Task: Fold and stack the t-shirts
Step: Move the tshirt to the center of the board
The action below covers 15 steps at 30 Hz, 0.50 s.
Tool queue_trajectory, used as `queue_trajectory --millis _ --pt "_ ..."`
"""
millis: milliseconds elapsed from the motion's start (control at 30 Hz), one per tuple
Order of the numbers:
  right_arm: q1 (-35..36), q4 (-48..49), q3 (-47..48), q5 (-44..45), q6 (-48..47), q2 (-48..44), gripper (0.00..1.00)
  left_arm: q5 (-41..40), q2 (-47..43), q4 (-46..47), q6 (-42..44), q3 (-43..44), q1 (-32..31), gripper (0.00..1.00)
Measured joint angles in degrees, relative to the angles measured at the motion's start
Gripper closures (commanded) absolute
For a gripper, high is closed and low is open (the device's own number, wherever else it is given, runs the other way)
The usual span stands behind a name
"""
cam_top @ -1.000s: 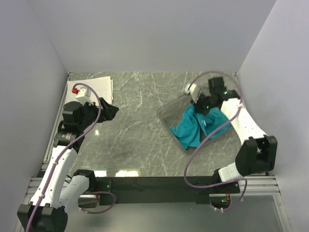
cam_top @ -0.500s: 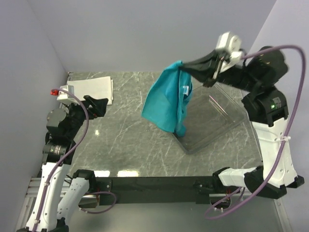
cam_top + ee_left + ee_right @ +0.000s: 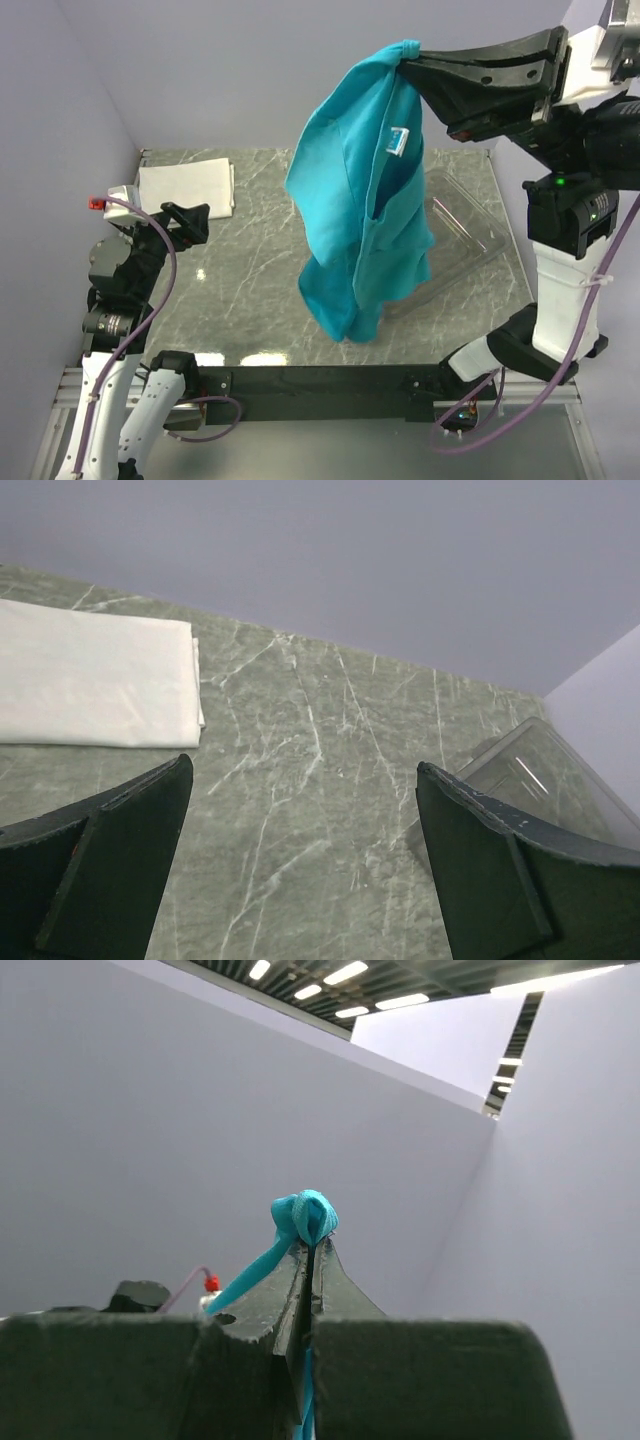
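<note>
A teal-blue t-shirt [image 3: 360,210] with a small white neck label hangs in the air over the middle of the table, its lower end near the front edge. My right gripper [image 3: 412,56] is shut on a bunched fold of it [image 3: 305,1215], high above the table. A white t-shirt [image 3: 187,185] lies folded flat at the back left, also seen in the left wrist view as a white t-shirt [image 3: 95,675]. My left gripper [image 3: 305,790] stands wide open with nothing between its fingers, raised at the left side, near the white t-shirt.
A clear plastic tray [image 3: 465,230] sits at the right of the grey marble table [image 3: 260,280], partly behind the hanging shirt; its corner shows as a clear tray [image 3: 545,780] in the left wrist view. Pale walls close in the back and sides.
My right arm has lifted the teal-blue t-shirt out of the tray and high up, so it now hangs full length. The left arm has drawn back toward the left.
</note>
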Motion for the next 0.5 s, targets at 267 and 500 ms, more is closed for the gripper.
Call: queue_trajectory --millis 267,500 --pt "5.38 -3.3 -19.21 1.16 -6.56 -6.69 1.0 -0.48 -0.63 -0.96 0.72 0.0 0.0 0.01" --pt "7.06 -9.99 -37.55 0.85 -17.22 -7.96 1.0 -0.39 -0.87 -0.98 0.81 0.0 0.0 0.01"
